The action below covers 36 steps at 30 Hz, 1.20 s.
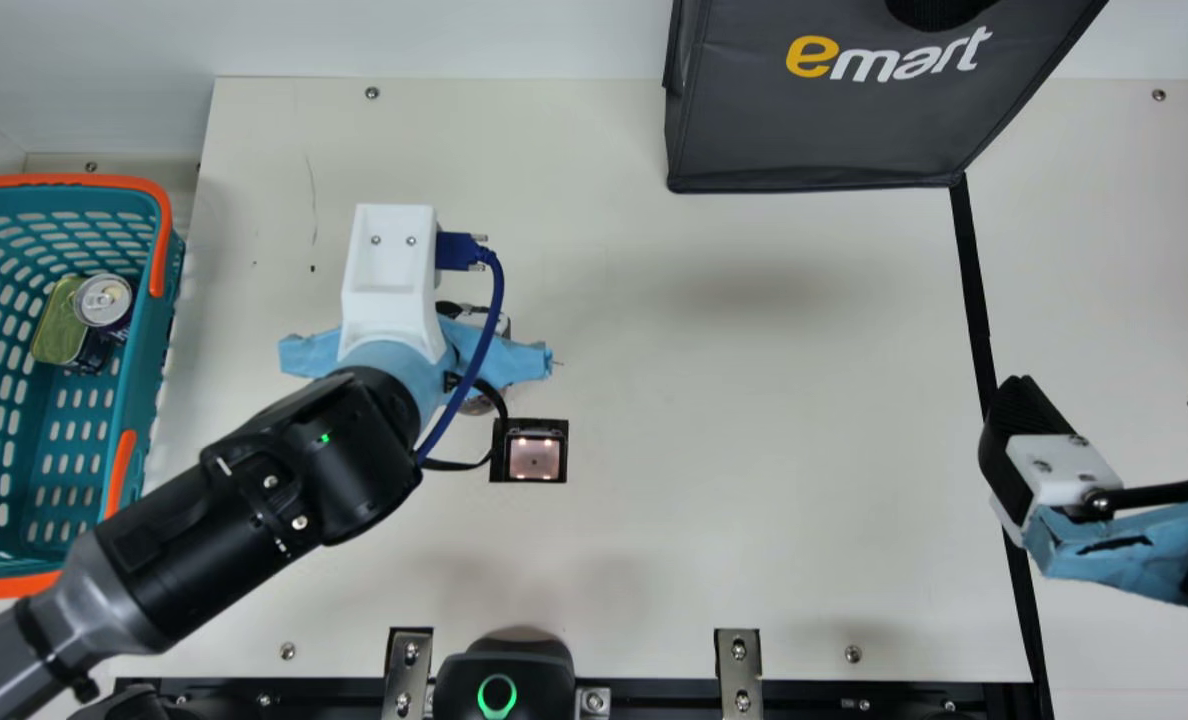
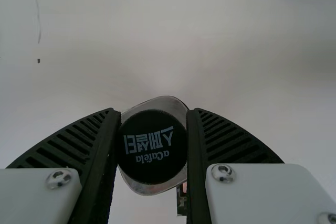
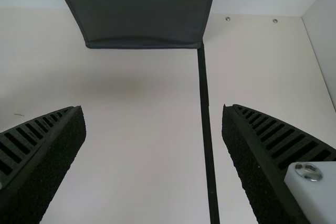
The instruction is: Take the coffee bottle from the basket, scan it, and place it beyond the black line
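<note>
Nearest the camera, the left arm (image 1: 254,505), smooth black and grey, slants to its pale-blue left hand (image 1: 509,362), which points down at the tabletop (image 1: 754,400). Its ribbed fingers clamp the coffee bottle (image 2: 152,156), with its round matte black cap and silvery shoulders, near the square, glassy scanner window (image 1: 534,458). The right hand (image 1: 1111,385), fingers wide apart, hangs above the black line (image 1: 976,300). A silver-topped can (image 1: 104,300) sits in the perforated teal basket (image 1: 150,400).

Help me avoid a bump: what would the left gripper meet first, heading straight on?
Probably the table: the left gripper points down, its coffee bottle likely touching first. The gap is unclear.
</note>
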Motion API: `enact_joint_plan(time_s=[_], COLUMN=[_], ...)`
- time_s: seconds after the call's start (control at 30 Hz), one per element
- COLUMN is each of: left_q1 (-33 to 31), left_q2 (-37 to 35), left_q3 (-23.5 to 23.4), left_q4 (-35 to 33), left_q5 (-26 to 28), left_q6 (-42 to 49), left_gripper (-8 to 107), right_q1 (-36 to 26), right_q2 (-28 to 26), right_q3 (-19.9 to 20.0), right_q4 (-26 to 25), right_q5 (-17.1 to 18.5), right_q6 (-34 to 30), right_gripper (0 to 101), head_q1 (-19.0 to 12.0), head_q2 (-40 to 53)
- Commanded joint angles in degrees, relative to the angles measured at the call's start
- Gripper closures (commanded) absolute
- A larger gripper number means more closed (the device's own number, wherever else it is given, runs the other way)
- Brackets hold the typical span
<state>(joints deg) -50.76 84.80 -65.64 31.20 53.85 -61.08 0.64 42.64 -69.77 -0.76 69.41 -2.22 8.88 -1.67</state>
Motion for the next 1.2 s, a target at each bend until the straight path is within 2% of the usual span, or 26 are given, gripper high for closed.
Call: enact_joint_plan(time_s=[0.0,0.23,0.57,0.93,1.17], left_q1=[0.03,-0.14,-0.85,0.89,3.01], left_q2=[-0.4,-3.36,-8.43,-11.51,-12.22], left_q3=[0.12,1.52,4.18,5.11,4.41], left_q4=[-0.07,-1.35,-7.15,-18.21,-28.19], left_q5=[-0.73,-4.64,-11.16,-14.63,-14.89], left_q6=[1.17,7.87,22.27,40.93,54.81], left_gripper=[89,89,89,89,89], right_q1=[0.0,0.0,0.0,0.0,0.0], right_q2=[0.0,0.0,0.0,0.0,0.0], right_q3=[0.0,0.0,0.0,0.0,0.0], right_q4=[0.0,0.0,0.0,0.05,0.05], right_q5=[0.0,0.0,0.0,0.06,0.06], right_q6=[0.0,0.0,0.0,0.0,0.0], right_gripper=[10,10,10,10,10], head_q1=[-0.96,-0.96,-0.96,-0.96,-0.96], head_q2=[0.09,0.09,0.09,0.09,0.09])
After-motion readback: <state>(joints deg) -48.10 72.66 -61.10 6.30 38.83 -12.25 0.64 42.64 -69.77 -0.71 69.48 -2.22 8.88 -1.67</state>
